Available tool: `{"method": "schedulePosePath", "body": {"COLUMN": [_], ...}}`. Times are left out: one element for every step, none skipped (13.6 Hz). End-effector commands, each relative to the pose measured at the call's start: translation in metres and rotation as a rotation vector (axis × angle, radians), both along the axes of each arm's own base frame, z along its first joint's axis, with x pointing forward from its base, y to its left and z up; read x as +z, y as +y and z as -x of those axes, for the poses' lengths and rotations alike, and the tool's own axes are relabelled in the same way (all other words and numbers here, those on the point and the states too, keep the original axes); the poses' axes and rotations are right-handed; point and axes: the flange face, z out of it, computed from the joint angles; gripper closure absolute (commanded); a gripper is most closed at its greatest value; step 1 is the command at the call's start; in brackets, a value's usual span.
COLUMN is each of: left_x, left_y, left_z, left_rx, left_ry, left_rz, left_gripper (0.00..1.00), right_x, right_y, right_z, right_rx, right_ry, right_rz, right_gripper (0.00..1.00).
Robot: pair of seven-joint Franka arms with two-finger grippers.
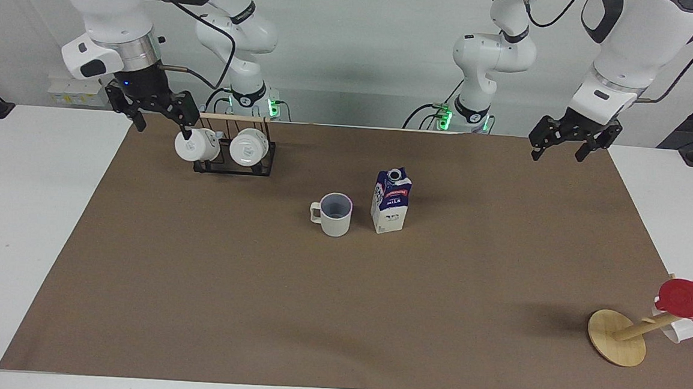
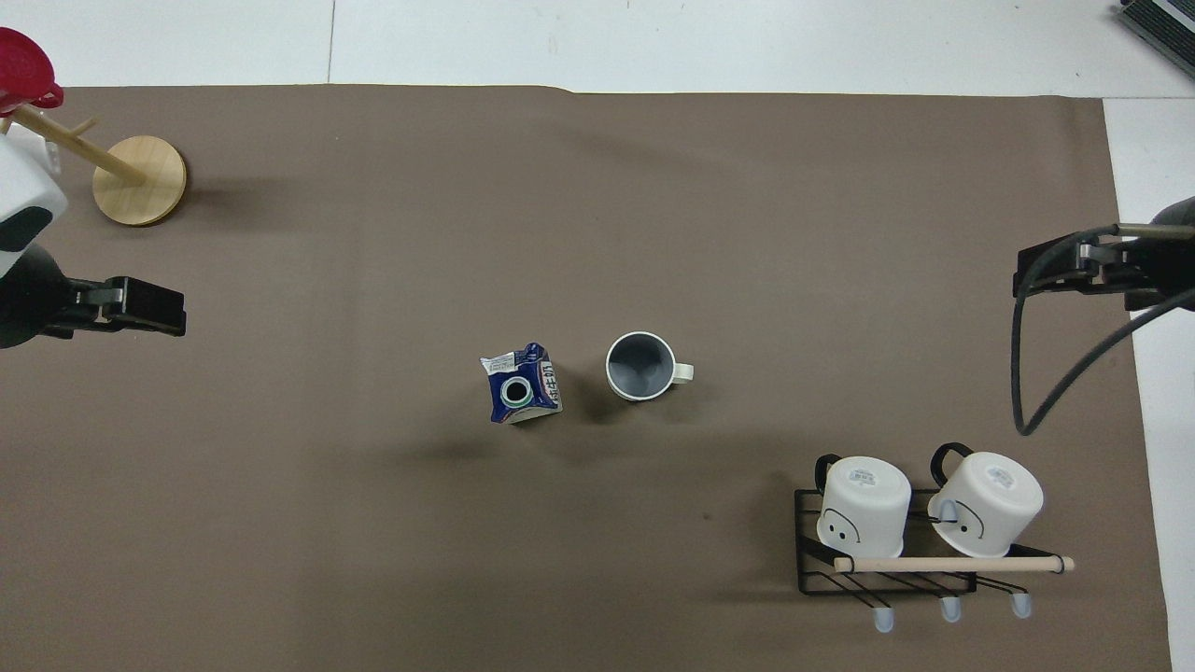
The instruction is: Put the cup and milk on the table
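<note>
Facing view, cup: we see the light grey-beige ceramic mug [image 1: 335, 213] upright near the middle of the white worktop [image 1: 33, 199] with its brown mat.
Facing view, milk: the blue-and-white gable-top carton [image 1: 390, 200] stands just beside the mug, toward the left arm's end.
Facing view, left tool [image 1: 558, 148]: raised over the middle of the mat's side edge, fingers spread, empty.
Facing view, right tool [image 1: 161, 124]: we find it open off to the side of the black wire rack [image 1: 234, 157].
Overhead view, cup [image 2: 641, 366] and carton [image 2: 521, 384]: side by side, apart, mid-mat.
Overhead view, tools: left [image 2: 149, 307] and right [image 2: 1055, 269] over opposite mat edges.
</note>
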Motion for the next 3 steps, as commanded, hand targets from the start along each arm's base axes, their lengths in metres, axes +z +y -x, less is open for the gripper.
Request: {"method": "schedulePosePath", "body": {"left_x": [0.0084, 0.0095, 0.0087], "left_y": [-0.0012, -0.0012, -0.0022], "left_z": [0.0053, 0.0054, 0.0051], "left_rx": [-0.003, -0.003, -0.005], "left_ry": [0.004, 0.0, 0.001], "left_rz": [-0.008, -0.008, -0.006], "left_gripper": [0.0, 0.0, 0.0], "right_x": [0.0013, 0.0013, 0.0006], "right_y": [-0.0009, -0.0017, -0.0016], "right_z": [0.0047, 0.0047, 0.0047], "right_rx": [0.025, 0.022, 0.022], "right_ry": [-0.012, -0.012, -0.01], "right_rz": [-0.023, -0.023, -0.024], "right_gripper": [0.0, 0.0, 0.0]}}
